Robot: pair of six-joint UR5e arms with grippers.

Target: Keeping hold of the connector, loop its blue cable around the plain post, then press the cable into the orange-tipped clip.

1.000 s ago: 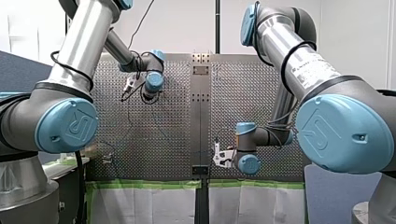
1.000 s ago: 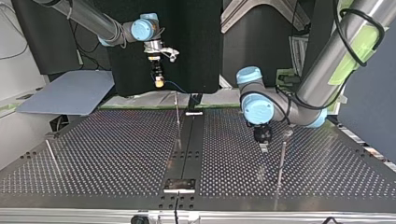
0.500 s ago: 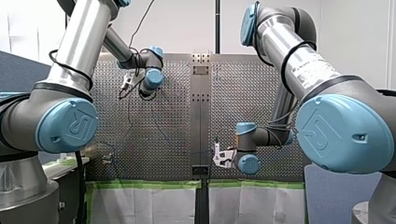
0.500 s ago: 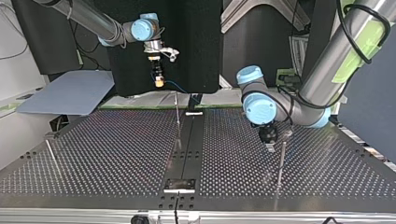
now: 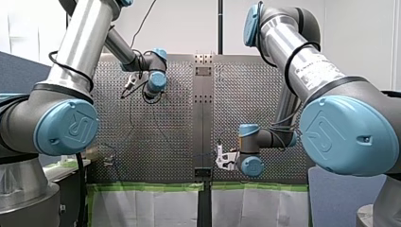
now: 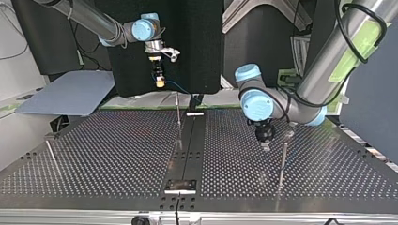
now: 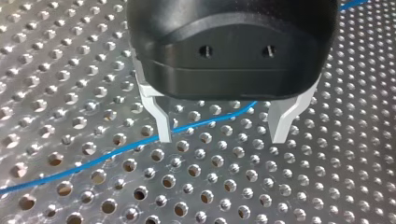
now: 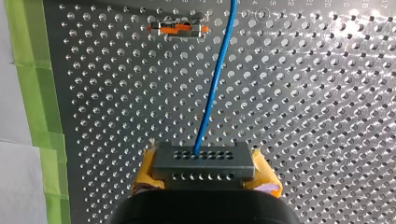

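While my right gripper (image 8: 204, 184) is clamped on the grey connector (image 8: 204, 162), its yellow pads (image 8: 265, 179) pressed against the block's two ends, the blue cable (image 8: 215, 84) leaves the connector's face and runs straight ahead over the perforated table (image 8: 327, 116). Ahead of that gripper, near the table's green-taped edge, the orange-tipped clip (image 8: 177, 29) lies on the holes. The cable passes just beside one end of the clip without lying in it. From across the table, my right gripper hangs well above the table's far edge, close to the dark centre strip, with the cable trailing away from it. My left gripper sits low over the table's other half, nearer the edge closest to the arms' bases. Its two metal fingers (image 7: 161, 119) stand wide apart and clasp nothing. In the left wrist view the cable lies on the table surface and crosses under this gripper at a slant. It touches or just grazes the tip of one finger, passes through the gap between the two, disappears beneath the black body and shows again beyond it. In the top view a thin metal post (image 6: 283, 161) stands upright just beside my left gripper, towards the table's nearer edge in that view. I cannot tell whether the cable touches or wraps the post.
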